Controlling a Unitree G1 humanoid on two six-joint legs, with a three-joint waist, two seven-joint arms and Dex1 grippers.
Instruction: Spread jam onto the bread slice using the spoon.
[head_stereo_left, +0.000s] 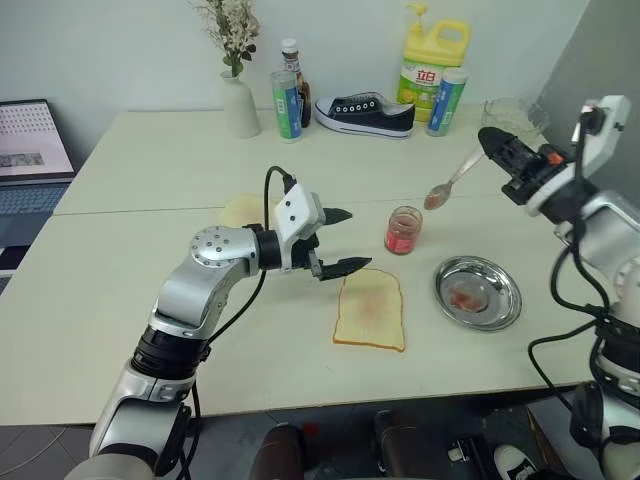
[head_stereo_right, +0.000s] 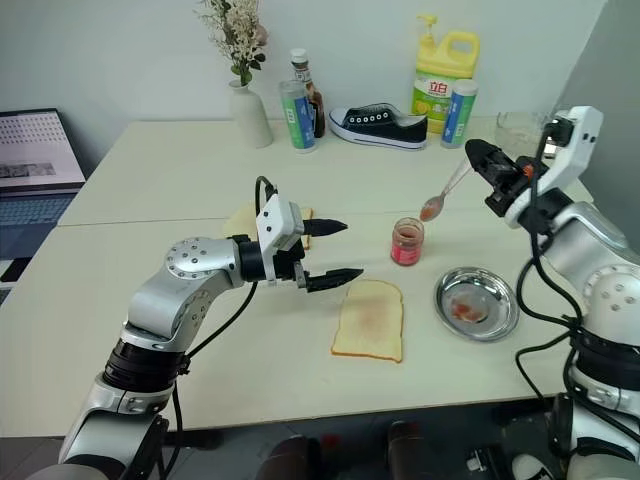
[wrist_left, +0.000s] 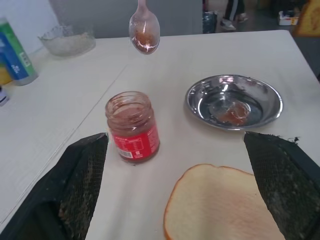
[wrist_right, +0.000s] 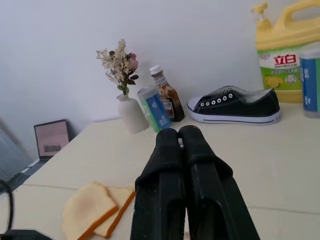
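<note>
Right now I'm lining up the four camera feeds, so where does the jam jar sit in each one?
Left eye view: the jam jar stands right of centre, beyond the bread slice.
Right eye view: right of centre, likewise beyond the bread.
Left wrist view: left of centre, with the spoon above it in the picture.
Right wrist view: not in it.
Shared landmark: the steel dish, beside the jar on the robot's right.

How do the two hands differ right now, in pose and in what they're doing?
The left hand is open and holds nothing, well above the table beside the bread slice. The right hand is shut on the spoon, raised above the jam jar, the spoon's bowl carrying jam. Both have two black fingers.
</note>
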